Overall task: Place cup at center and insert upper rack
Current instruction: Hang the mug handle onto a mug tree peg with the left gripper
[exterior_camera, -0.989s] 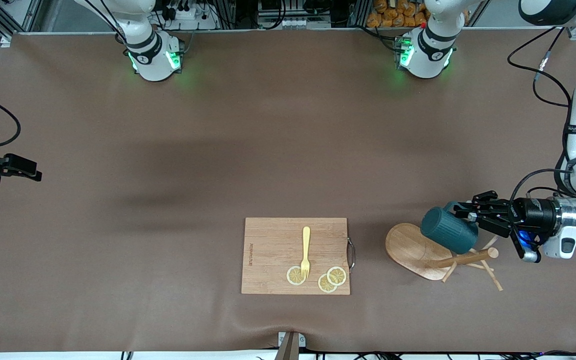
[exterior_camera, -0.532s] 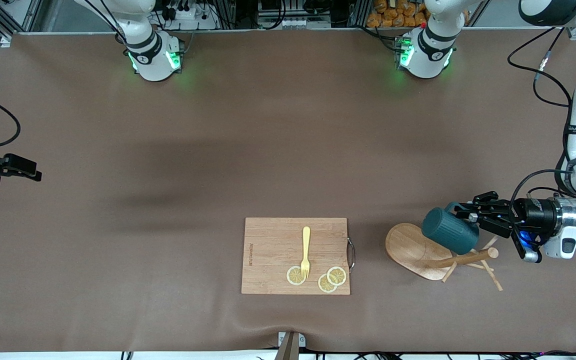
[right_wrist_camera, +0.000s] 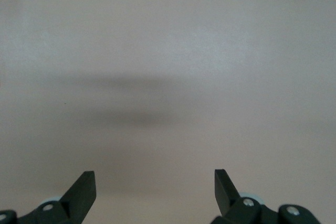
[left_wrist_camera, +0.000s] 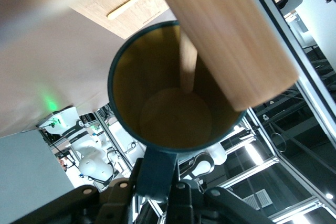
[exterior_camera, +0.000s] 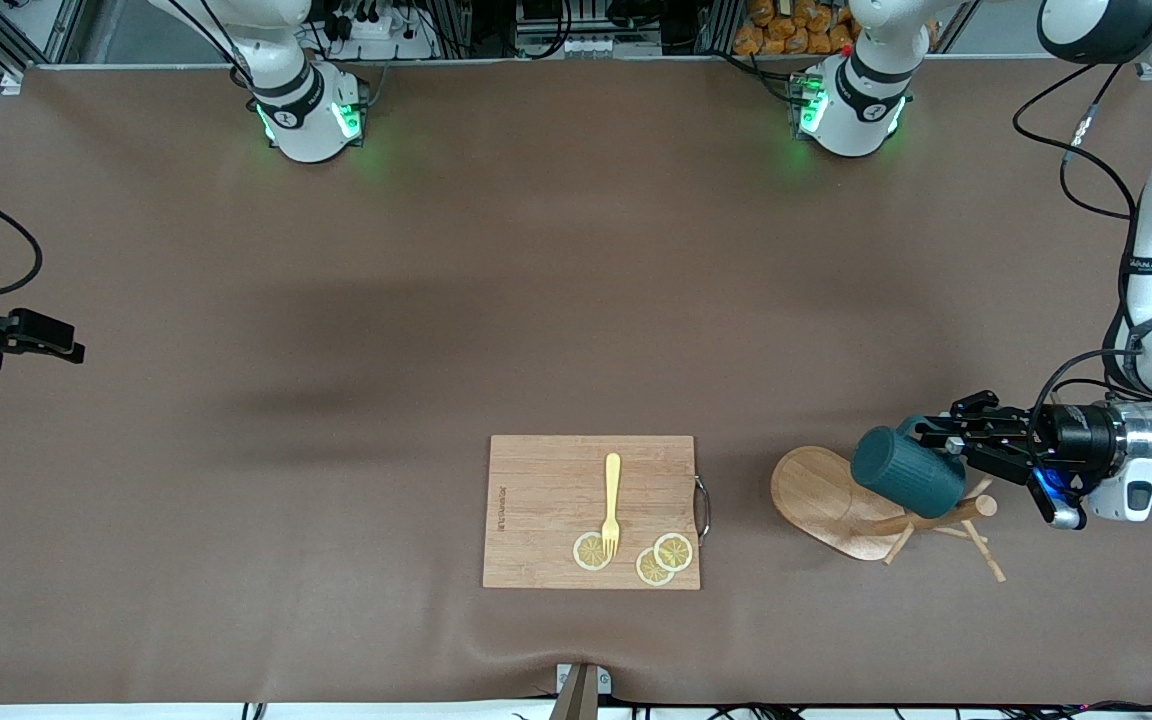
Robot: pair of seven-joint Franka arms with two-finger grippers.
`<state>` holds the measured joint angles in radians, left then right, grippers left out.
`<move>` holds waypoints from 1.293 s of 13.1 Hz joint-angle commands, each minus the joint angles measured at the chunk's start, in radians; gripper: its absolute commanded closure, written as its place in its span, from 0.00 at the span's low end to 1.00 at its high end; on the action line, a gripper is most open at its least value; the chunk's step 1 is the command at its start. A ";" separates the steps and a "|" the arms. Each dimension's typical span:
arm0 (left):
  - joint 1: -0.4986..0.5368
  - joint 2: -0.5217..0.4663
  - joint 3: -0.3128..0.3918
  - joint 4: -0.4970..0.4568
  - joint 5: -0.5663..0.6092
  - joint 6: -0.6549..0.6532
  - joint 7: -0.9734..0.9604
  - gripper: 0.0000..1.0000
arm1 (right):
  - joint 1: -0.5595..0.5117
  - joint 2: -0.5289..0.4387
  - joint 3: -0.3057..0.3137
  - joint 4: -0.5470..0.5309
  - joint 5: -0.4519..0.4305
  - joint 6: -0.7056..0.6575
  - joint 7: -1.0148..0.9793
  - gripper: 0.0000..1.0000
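Note:
The dark teal cup (exterior_camera: 906,470) hangs tilted on its side, its handle pinched in my left gripper (exterior_camera: 936,436), which is shut on it. It hovers over the upper rack (exterior_camera: 821,497), a light-wood mug tree standing upright at the left arm's end of the table. In the left wrist view I look into the cup's yellowish inside (left_wrist_camera: 176,119). The rack's round post (left_wrist_camera: 226,35) crosses its rim and a thin peg shows across its mouth. The left gripper (left_wrist_camera: 156,184) clamps the handle. My right gripper (exterior_camera: 66,349) waits open over the right arm's end; its view shows the right gripper (right_wrist_camera: 155,182) above bare table.
A rectangular wooden cutting board (exterior_camera: 546,500) lies near the table's front middle. It carries a yellow fork (exterior_camera: 612,505) and lemon slices (exterior_camera: 663,559). The rack's thin pegs (exterior_camera: 981,548) stick out from its upright post.
The left gripper has carried the cup a little toward the left arm's end and lower over the rack's post. The right arm has not moved.

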<state>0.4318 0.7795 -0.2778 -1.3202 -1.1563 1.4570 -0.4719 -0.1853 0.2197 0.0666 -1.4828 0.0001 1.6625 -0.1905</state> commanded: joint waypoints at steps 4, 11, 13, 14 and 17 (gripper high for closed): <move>0.010 0.004 0.037 -0.001 -0.039 -0.017 0.035 1.00 | -0.006 0.007 0.002 0.012 0.011 -0.003 -0.012 0.00; 0.013 0.024 0.046 -0.002 -0.042 -0.023 0.084 1.00 | -0.006 0.006 0.002 0.012 0.009 -0.003 -0.012 0.00; 0.010 0.024 0.048 -0.002 -0.054 -0.023 0.093 0.73 | -0.006 0.006 0.001 0.012 0.011 -0.003 -0.012 0.00; 0.007 0.023 0.048 -0.004 -0.060 -0.023 0.108 0.33 | -0.005 0.006 0.002 0.012 0.009 -0.003 -0.012 0.00; -0.001 0.021 0.046 -0.004 -0.065 -0.015 0.099 0.00 | -0.006 0.006 0.001 0.012 0.009 -0.003 -0.012 0.00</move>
<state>0.4354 0.8044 -0.2343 -1.3210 -1.1980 1.4473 -0.3808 -0.1853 0.2203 0.0665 -1.4828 0.0001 1.6625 -0.1905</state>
